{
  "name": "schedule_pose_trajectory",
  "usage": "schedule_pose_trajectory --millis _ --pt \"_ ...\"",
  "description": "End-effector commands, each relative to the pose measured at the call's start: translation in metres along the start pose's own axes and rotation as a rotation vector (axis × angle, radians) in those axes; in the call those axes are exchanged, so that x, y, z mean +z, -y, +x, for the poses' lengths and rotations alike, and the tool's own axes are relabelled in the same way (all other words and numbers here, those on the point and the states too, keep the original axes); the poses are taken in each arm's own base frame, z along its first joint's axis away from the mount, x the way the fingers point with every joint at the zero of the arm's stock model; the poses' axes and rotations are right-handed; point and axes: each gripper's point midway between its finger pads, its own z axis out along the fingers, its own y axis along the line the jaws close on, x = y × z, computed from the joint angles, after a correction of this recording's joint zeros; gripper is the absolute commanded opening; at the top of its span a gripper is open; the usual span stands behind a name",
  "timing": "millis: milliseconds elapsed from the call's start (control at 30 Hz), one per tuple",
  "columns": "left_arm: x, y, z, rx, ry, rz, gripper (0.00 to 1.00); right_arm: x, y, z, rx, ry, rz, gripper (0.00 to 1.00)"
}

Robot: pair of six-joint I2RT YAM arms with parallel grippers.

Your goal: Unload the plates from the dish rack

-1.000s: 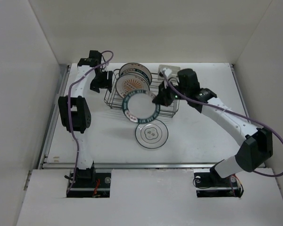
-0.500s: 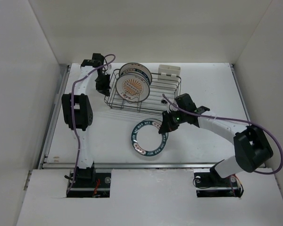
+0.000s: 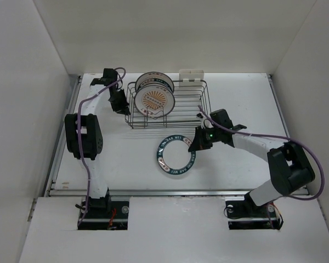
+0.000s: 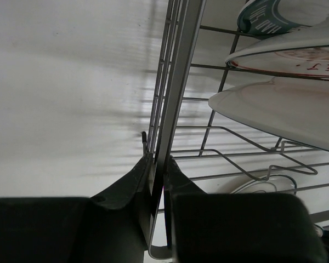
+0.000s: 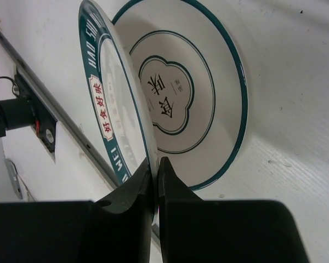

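White table (image 3: pixel 247 104) — left fingers (image 4: pixel 126 186) pinch the dish rack (image 3: pixel 191 105) rim, right fingers (image 5: pixel 132 189) clamp the teal-rimmed plate (image 3: pixel 175 156) edge-on.

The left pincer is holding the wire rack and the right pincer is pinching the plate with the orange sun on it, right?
Not quite. The right pincer is pinching the teal-rimmed plate, not the orange sun one, as the right wrist view shows. The orange sunburst plate stands in the dish rack. The left pincer does hold the rack's wire.
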Motion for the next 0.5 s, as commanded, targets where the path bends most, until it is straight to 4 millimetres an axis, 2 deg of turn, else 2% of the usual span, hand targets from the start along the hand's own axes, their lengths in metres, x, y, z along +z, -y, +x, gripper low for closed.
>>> schedule_pose_trajectory --millis 0,67,100,167,233,300,400,433,467 --pt "-0.007 0.008 0.001 -0.180 -0.005 0.025 0.00 0.001 -0.004 -0.019 -0.005 0.064 -0.017 0.00" --pt "-0.007 0.008 -0.001 -0.149 -0.006 0.025 0.00 0.006 0.002 -0.013 0.016 0.038 -0.007 0.00" --pt "-0.005 0.007 -0.003 -0.136 -0.006 0.025 0.00 0.008 0.009 -0.011 0.029 0.033 0.023 0.07" --pt "-0.010 0.007 -0.003 -0.118 -0.011 0.023 0.00 0.010 0.021 -0.001 0.032 -0.006 0.067 0.12" --pt "-0.012 0.007 -0.008 -0.104 0.006 0.017 0.00 0.012 0.027 0.006 0.041 -0.032 0.086 0.25" --pt "-0.014 0.007 -0.008 -0.093 0.006 0.017 0.00 0.011 0.032 0.011 0.053 -0.057 0.111 0.45" --pt "-0.016 0.008 -0.011 -0.080 0.014 0.020 0.00 0.006 0.038 0.008 0.050 -0.054 0.168 0.55" --pt "-0.016 0.007 -0.012 -0.080 0.018 0.012 0.00 0.005 0.039 0.005 0.039 -0.049 0.182 0.61" --pt "-0.016 0.006 -0.012 -0.071 0.018 0.011 0.00 0.001 0.039 -0.002 0.030 -0.028 0.204 0.64"
